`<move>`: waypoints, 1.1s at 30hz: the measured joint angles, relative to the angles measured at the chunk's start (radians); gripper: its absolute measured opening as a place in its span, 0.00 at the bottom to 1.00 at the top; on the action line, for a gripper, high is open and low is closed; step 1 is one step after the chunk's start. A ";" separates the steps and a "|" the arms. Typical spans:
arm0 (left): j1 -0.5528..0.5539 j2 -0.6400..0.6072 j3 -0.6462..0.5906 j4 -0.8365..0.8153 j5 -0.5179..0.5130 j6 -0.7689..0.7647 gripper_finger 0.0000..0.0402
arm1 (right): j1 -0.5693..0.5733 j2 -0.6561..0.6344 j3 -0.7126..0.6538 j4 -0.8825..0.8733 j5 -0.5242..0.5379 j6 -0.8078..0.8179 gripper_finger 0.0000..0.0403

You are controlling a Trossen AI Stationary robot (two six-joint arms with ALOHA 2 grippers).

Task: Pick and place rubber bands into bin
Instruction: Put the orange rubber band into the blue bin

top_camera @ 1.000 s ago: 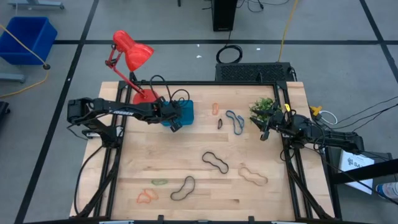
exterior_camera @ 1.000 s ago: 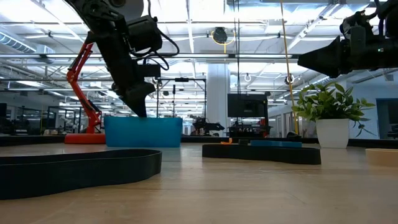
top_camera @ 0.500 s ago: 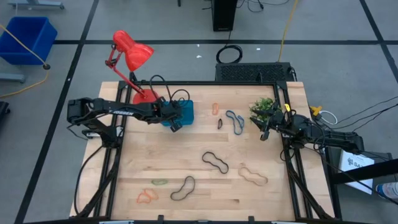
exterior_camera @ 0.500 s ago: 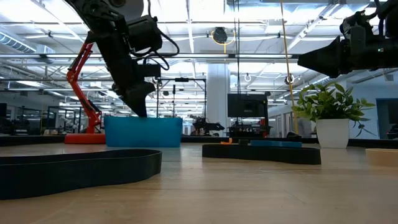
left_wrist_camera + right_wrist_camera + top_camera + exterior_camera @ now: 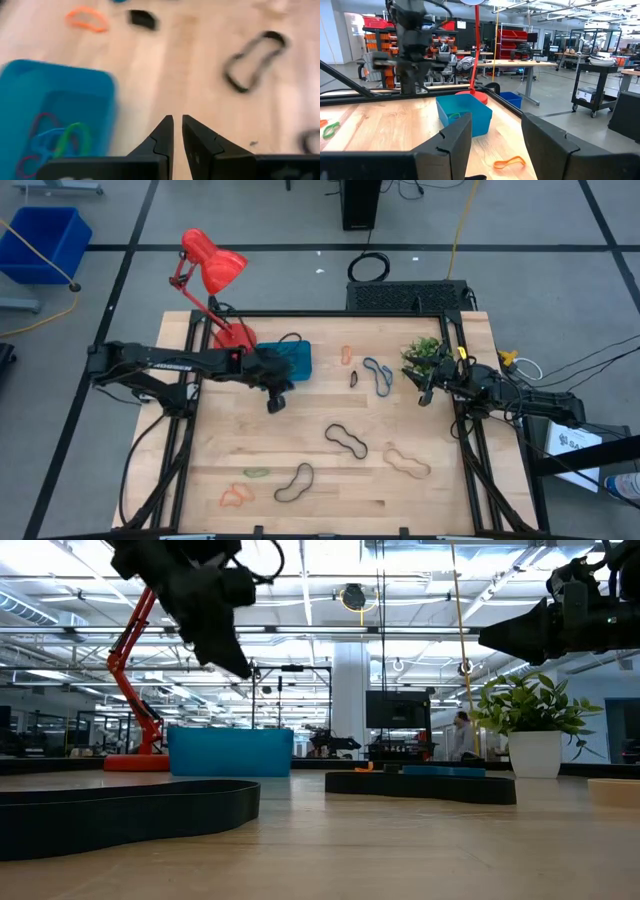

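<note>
Hovering beside the bin [image 5: 297, 358] (over bare wood), left fingers [image 5: 165, 131] nearly closed, empty.

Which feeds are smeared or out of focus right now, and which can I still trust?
Left wrist view: motion-smeared, the bin and loose rubber bands soft-edged. Low view: the nearest black band is a defocused slab, and ceiling lights glare. Right wrist view: the left arm is blurred. High view: evenly lit and sharp.
</note>
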 joint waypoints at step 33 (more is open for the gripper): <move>-0.220 -0.022 -0.001 0.023 -0.004 -0.081 0.44 | 0.000 0.000 0.000 0.002 -0.003 0.004 0.42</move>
